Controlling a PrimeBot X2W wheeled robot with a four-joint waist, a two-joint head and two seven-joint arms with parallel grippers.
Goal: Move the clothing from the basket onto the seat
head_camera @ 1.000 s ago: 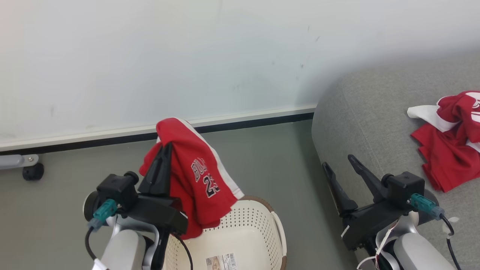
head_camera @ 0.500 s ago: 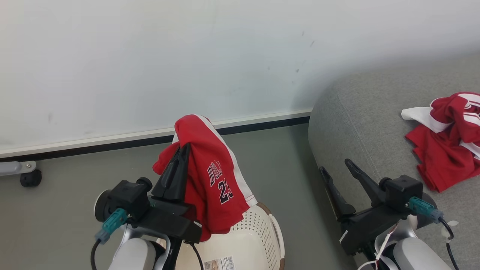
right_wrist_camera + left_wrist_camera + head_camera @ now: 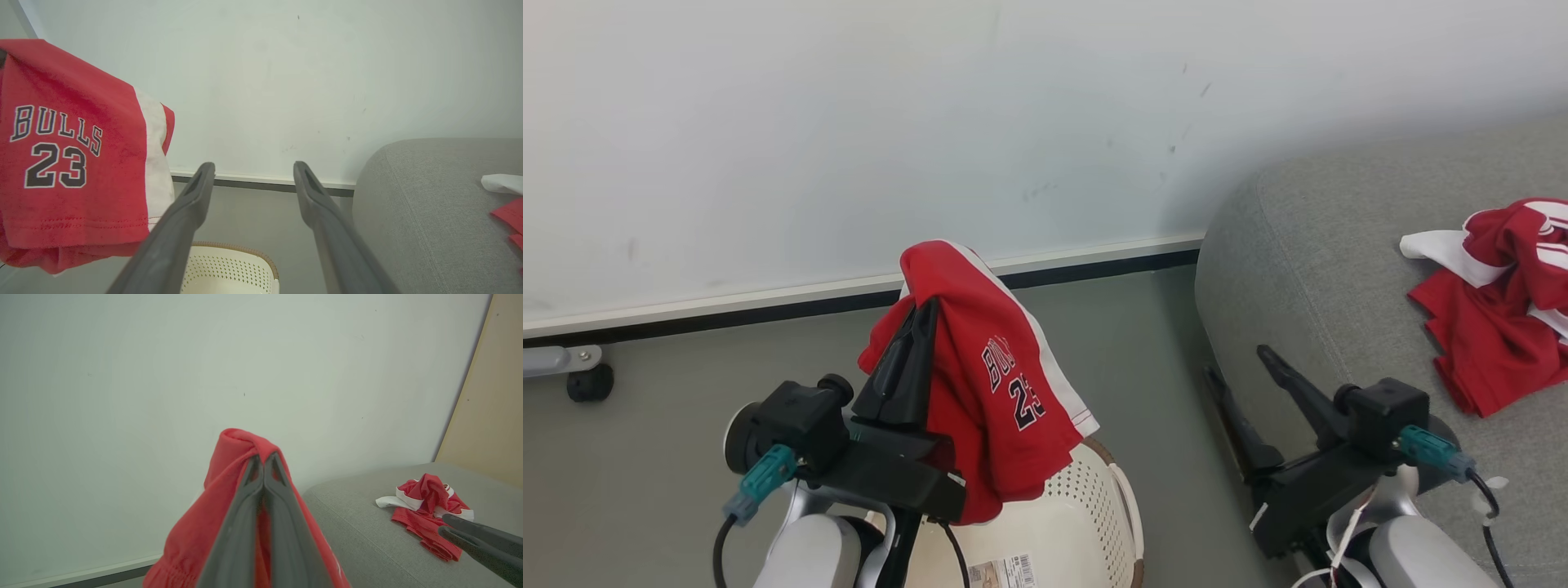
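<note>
You're facing a pale wall (image 3: 849, 122) spanning twelve o'clock, with grey floor (image 3: 645, 457) running beneath it. The grey seat (image 3: 1323, 269) is filling three o'clock, a crumpled garment (image 3: 1494, 327) lying on it. The basket (image 3: 1086, 506) is sitting at six o'clock. Your left gripper (image 3: 925, 314) is clamping a red jersey (image 3: 988, 384) above the basket. Your right gripper (image 3: 1239, 362) is hanging spread wide, holding nothing.
</note>
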